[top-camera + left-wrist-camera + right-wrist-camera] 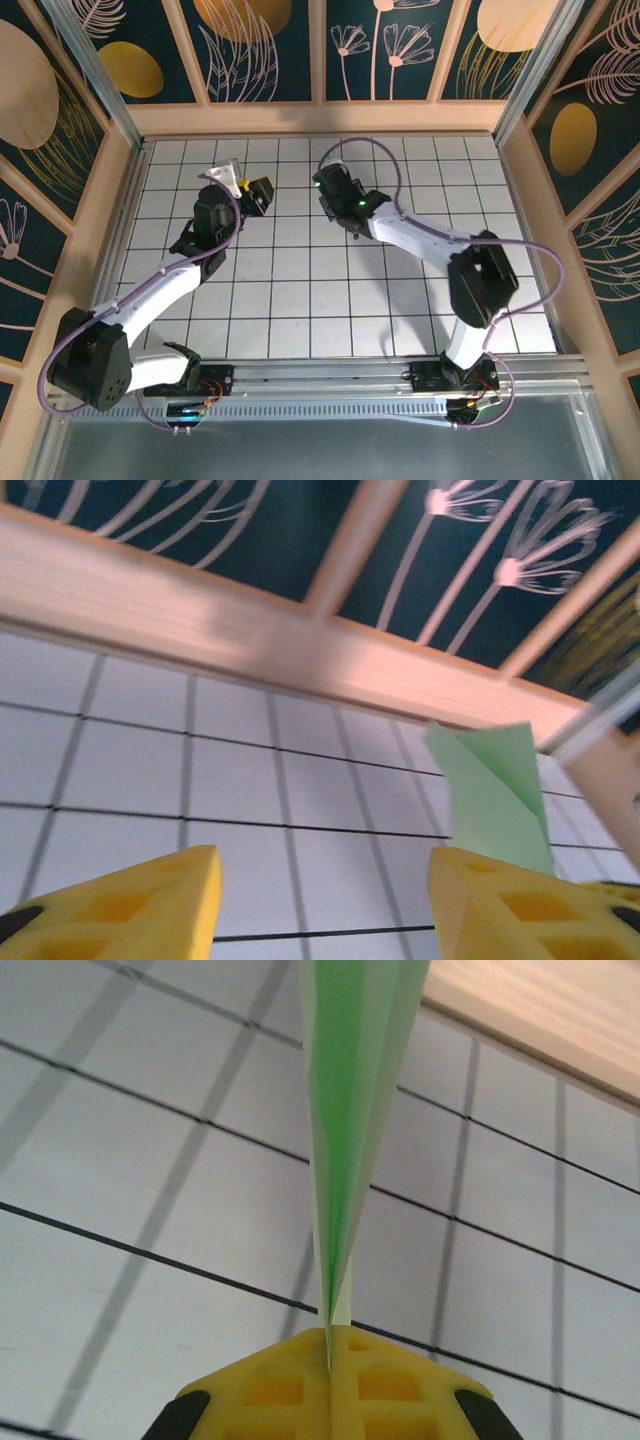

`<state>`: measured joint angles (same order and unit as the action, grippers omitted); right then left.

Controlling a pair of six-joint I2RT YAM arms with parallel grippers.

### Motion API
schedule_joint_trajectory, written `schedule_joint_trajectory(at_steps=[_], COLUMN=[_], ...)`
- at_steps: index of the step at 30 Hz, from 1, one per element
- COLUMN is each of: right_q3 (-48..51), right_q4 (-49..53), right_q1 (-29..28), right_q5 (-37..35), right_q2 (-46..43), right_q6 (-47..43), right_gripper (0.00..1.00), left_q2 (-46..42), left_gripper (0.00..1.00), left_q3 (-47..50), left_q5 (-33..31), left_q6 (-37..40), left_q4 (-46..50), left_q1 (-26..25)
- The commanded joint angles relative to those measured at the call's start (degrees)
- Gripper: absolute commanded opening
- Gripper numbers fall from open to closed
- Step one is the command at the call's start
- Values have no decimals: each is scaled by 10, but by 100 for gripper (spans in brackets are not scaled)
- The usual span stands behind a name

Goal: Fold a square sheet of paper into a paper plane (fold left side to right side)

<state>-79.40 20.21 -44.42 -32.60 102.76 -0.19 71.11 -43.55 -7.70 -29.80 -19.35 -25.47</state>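
While you read across from the left, your left arm reaches up the left half of the white tiled surface (pixel 300 300), and the left fingers (pixel 262 188) sit toward the far side, pointing at the middle. From the left wrist, these yellow fingers (pixel 130 905) stand about half open, with bare tiles showing in the gap and nothing held between them. Just past the right-hand one, the pale-green paper (pixel 492 795) stands upright above the tiles in front of the wooden rail (pixel 200 620). It is folded, and a slanted crease runs down its face. Its lower edge is hidden behind that finger, so you cannot tell whether the two touch. Moving right in the top view, the right fingers (pixel 328 192) hang near the far middle of the surface, close to the left ones but apart from them. From the right wrist, the right fingers (pixel 330 1352) are pressed fully together on the paper (pixel 352 1100), gripping it at its narrow end. You see it edge-on there, with its layers fanning wider away from the tips and lifted clear of the tiles below.
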Motion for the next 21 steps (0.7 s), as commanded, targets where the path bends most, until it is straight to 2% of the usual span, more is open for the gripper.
schedule_joint_trajectory(at_steps=[1, 6, 10, 12, 16, 21], right_q3=[-36, -72, -105, -115, -113, -81], right_q4=[65, 86, 108, 117, 122, 102], right_q1=[-19, -24, -24, -25, -19, 0], right_q5=[-161, -151, -108, -90, -49, 50], right_q2=[64, 143, 186, 196, 194, 141], right_q6=[-31, -20, -4, 3, 23, 52], right_gripper=[1, 2, 8, 15, 39, 61], left_q2=[-27, -45, -38, -28, -7, 24], left_gripper=[56, 56, 56, 56, 54, 57], left_q3=[22, 34, 28, 21, 5, -19], left_q5=[-100, -122, -93, -78, -36, 24], left_q6=[-5, -5, -5, -6, -15, -40], left_q4=[17, 18, 9, 9, 5, -7], left_q1=[3, 3, 3, 4, 3, 3])
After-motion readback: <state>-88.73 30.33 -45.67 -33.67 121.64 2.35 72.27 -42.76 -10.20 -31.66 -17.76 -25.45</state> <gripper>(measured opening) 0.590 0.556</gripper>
